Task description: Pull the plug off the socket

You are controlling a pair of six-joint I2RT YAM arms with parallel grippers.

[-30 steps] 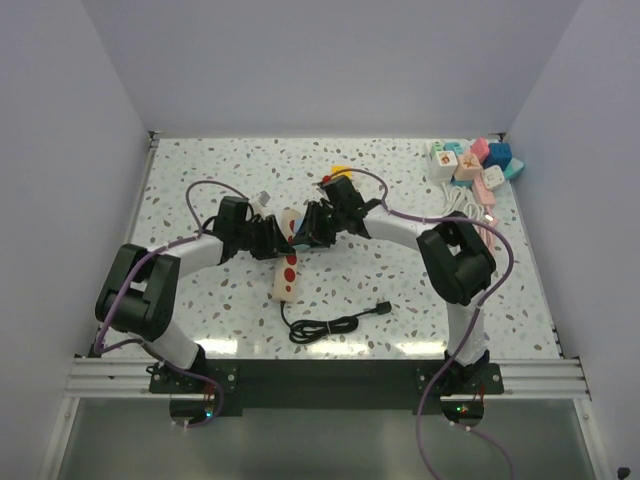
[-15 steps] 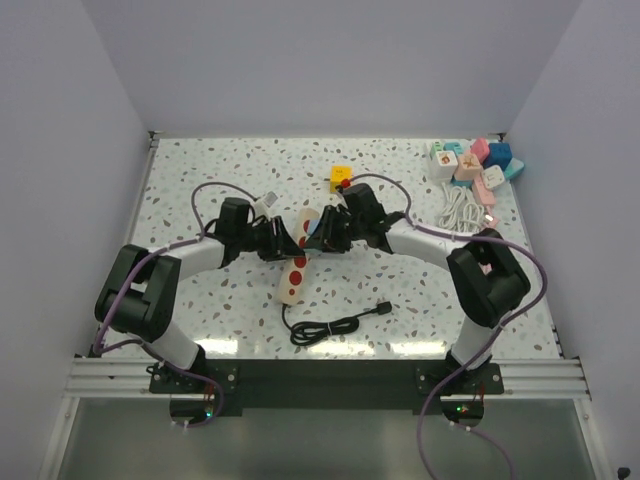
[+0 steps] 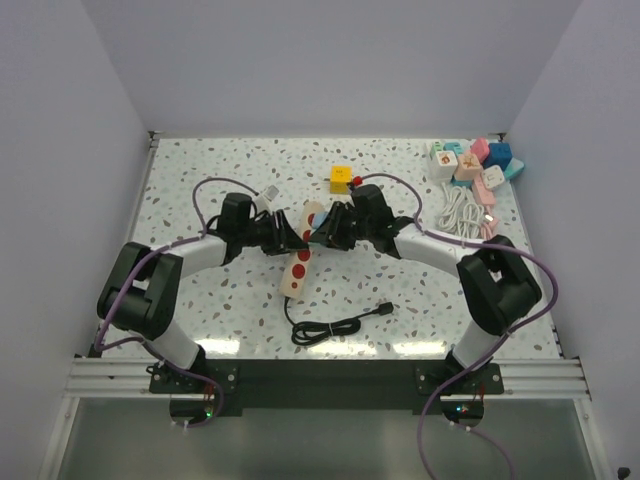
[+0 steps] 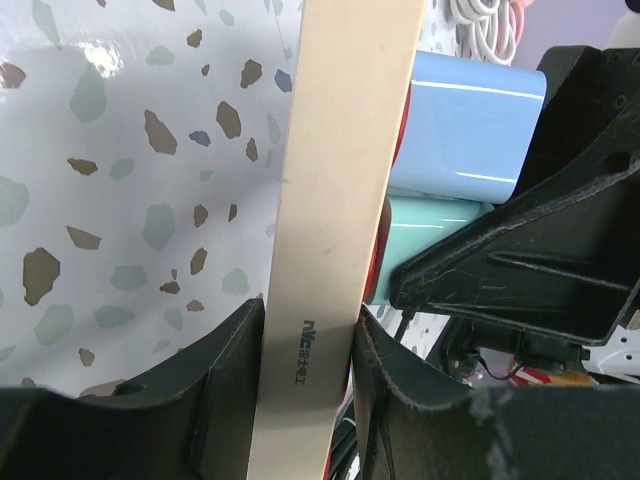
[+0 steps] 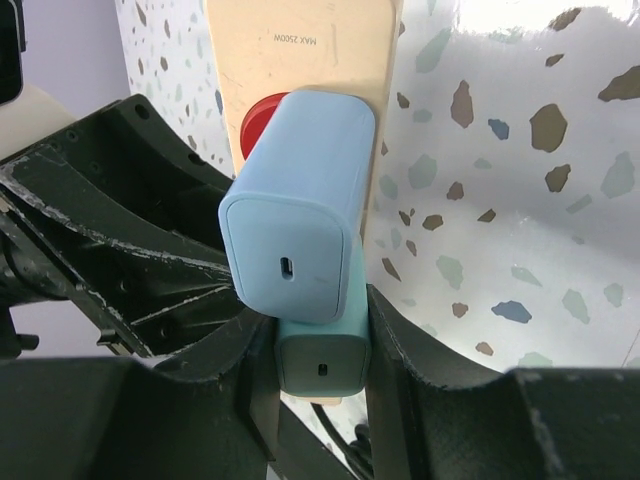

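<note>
A cream power strip (image 3: 298,268) with red sockets lies slanted at mid-table, its far end lifted between the two grippers. My left gripper (image 3: 288,236) is shut on the strip's socket face and back, as the left wrist view (image 4: 305,350) shows. A light blue plug (image 5: 295,230) and a teal plug (image 5: 320,365) both sit in the strip (image 5: 300,50). My right gripper (image 5: 318,350) is shut on the teal plug, one finger on each side. In the left wrist view the blue plug (image 4: 465,135) and the teal plug (image 4: 430,245) stick out toward the right gripper.
The strip's black cord (image 3: 330,325) is coiled near the front. A yellow cube (image 3: 341,178) sits behind the grippers. A pile of coloured chargers (image 3: 475,165) and white cables (image 3: 462,210) lie at the back right. A small white part sits on the left arm.
Both grippers and the strip's far end have shifted right and up. The strip has swung more slanted. The yellow cube has come fully into view behind the right gripper.
</note>
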